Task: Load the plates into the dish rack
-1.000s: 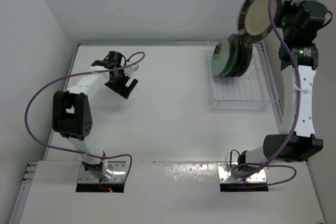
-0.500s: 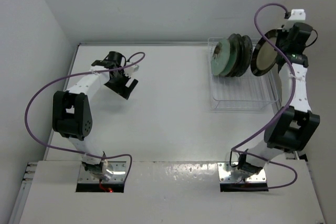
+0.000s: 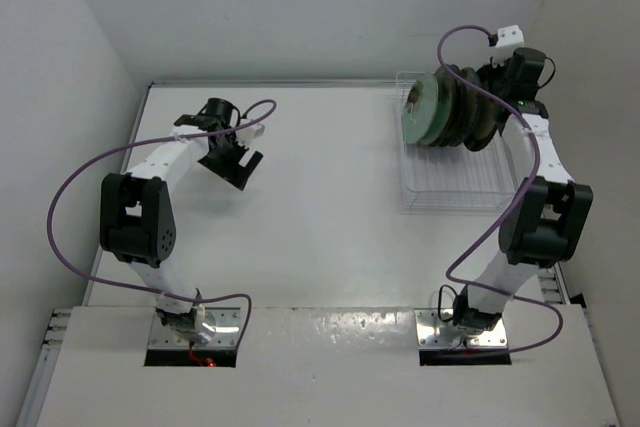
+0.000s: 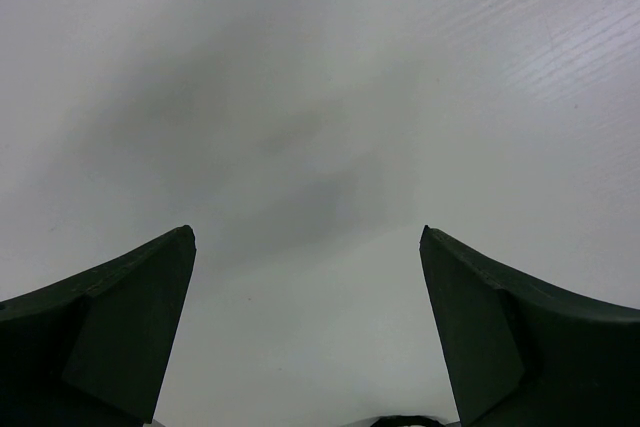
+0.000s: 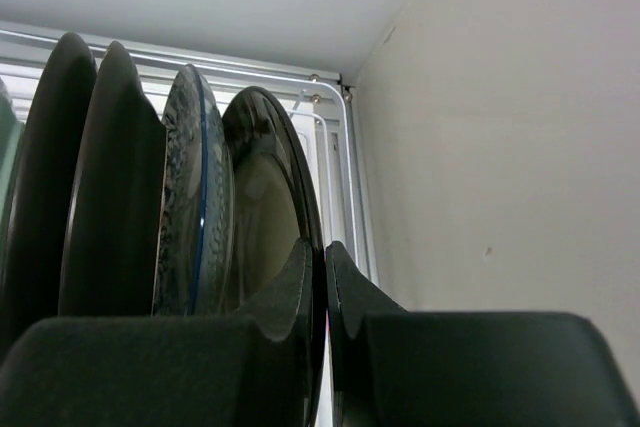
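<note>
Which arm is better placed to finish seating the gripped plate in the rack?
Right. The right arm has its jaws shut on the rim of the dark-rimmed plate, upright beside the floral plate in the dish rack. The left arm sits far across the table, jaws open and empty.

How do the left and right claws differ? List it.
The left claw is open and empty; the right claw is shut on a dark-rimmed plate. The left hangs over the table; the right is at the dish rack. Both have dark fingers.

Dish rack (image 3: 462, 192): one. Plates (image 5: 195, 197): four distinct, more overlapped, total unclear. Hands: two, left hand (image 4: 305, 237), right hand (image 5: 320, 247).
</note>
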`<state>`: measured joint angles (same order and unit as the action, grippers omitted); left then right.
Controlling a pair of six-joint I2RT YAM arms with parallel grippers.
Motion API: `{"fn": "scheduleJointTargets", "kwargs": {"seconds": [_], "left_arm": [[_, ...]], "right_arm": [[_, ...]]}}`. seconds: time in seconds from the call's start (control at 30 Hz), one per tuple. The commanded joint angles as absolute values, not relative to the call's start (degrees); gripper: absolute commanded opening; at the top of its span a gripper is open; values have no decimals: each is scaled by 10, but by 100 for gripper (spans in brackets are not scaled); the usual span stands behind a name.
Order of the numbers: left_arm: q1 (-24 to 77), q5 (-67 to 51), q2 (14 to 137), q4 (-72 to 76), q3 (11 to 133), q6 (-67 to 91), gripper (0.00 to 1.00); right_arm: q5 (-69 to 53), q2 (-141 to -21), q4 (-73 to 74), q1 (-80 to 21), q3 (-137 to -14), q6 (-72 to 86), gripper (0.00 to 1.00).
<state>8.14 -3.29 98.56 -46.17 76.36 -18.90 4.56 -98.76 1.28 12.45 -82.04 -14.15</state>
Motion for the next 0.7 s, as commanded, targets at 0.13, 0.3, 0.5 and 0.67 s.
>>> {"fn": "scheduleJointTargets", "kwargs": {"seconds": [0.13, 0.3, 0.5, 0.67], "left_arm": [[79, -32, 980, -471, 785, -182, 100], [79, -32, 985, -471, 785, -182, 100], [79, -32, 985, -471, 785, -182, 100], [79, -32, 980, -471, 785, -182, 100]], "right_arm": [[117, -993, -159, 98, -846, -207, 0], [145, -1026, -190, 54, -810, -230, 0], [189, -1067, -208, 37, -808, -214, 0], [221, -1066, -227, 35, -804, -225, 12]]}}
